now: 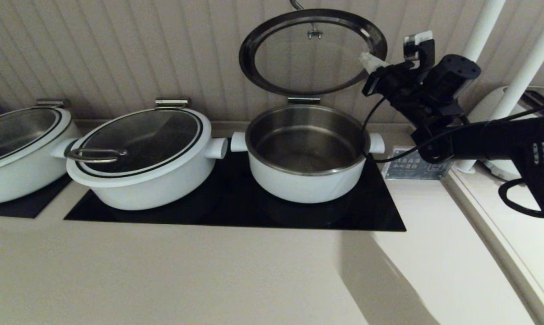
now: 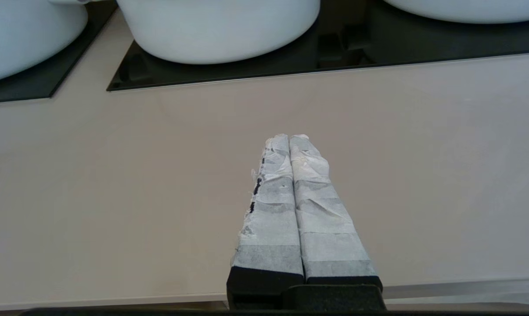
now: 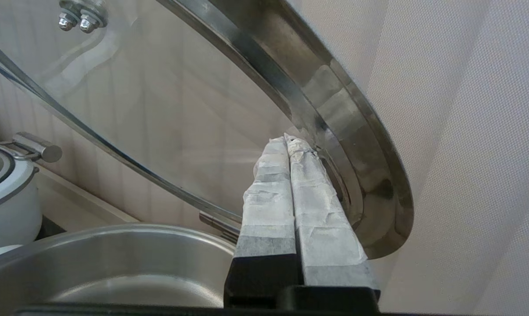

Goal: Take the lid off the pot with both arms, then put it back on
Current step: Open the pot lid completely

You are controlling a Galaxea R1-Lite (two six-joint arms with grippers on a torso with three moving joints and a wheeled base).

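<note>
A pale countertop (image 1: pixel 163 271) carries a black glass cooktop (image 1: pixel 226 203) holding a wide white pot (image 1: pixel 141 171) with a closed glass cover, and beside it the pot (image 1: pixel 305 176), deep, white, steel-lined, open. Behind it the lid (image 1: pixel 312 52), clear glass with a dark rim, stands tilted up against the ribbed wall. The right gripper (image 3: pixel 289 140), taped fingers pressed together, touches the lid's rim. The left gripper (image 2: pixel 288 138), likewise closed and holding nothing, hovers over bare counter.

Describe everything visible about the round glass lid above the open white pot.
The round clear-glass lid with a dark steel rim stands raised, nearly upright against the ribbed wall, hinged behind the deep white steel-lined pot, which sits open. Two bolts fix its handle mount near the top. The right gripper, fingers together, presses its taped tips against the inner rim on the robot's right.
</note>
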